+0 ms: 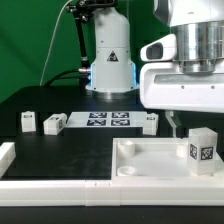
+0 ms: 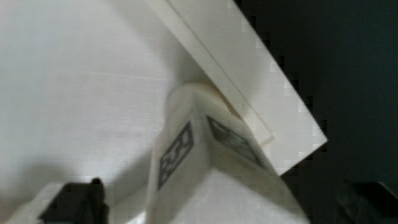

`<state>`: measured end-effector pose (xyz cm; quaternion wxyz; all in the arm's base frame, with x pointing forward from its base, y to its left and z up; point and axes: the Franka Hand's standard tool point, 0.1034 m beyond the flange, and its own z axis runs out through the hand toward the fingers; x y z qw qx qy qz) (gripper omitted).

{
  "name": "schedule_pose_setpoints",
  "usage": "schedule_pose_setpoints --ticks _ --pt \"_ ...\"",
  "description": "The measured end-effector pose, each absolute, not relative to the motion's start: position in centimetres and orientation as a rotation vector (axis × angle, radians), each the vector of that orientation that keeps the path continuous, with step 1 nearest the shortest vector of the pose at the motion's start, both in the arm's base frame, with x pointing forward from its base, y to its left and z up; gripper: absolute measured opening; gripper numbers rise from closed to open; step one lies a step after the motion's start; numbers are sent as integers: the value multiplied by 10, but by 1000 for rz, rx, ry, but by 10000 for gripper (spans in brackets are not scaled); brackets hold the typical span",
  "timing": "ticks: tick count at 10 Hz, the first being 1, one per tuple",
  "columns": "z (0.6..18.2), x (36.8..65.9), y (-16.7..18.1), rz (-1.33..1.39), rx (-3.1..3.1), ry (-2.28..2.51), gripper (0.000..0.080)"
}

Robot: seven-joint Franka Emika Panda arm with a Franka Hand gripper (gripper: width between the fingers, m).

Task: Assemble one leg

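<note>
So the leg [image 1: 202, 150] is standing upright in the tray-like piece [image 1: 150, 160], tucked at about 3 o'clock near its corner, tag facing out. The claw [image 1: 176, 128] hovers just above, at the leg's 10 o'clock, not touching. In the wrist view the leg [image 2: 210, 140] sits between spread-apart fingers [image 2: 75, 203], nothing gripped. Three more legs on the bench [image 1: 60, 145].

A black table [image 1: 60, 150] carries the marker board [image 1: 108, 120], three loose legs [image 1: 53, 123], and a white tray-like piece [image 1: 150, 165].

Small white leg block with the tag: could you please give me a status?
Hand open, above tray. Small white plastic leg block upright in large white tray, ungripped. Nothing obstructing.
</note>
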<state>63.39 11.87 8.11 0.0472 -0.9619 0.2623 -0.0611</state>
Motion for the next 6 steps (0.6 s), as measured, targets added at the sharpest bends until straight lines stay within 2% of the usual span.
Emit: schedule_pose_setpoints --ticks 6 --pt "81 633 122 -229 -3117 -17 649"
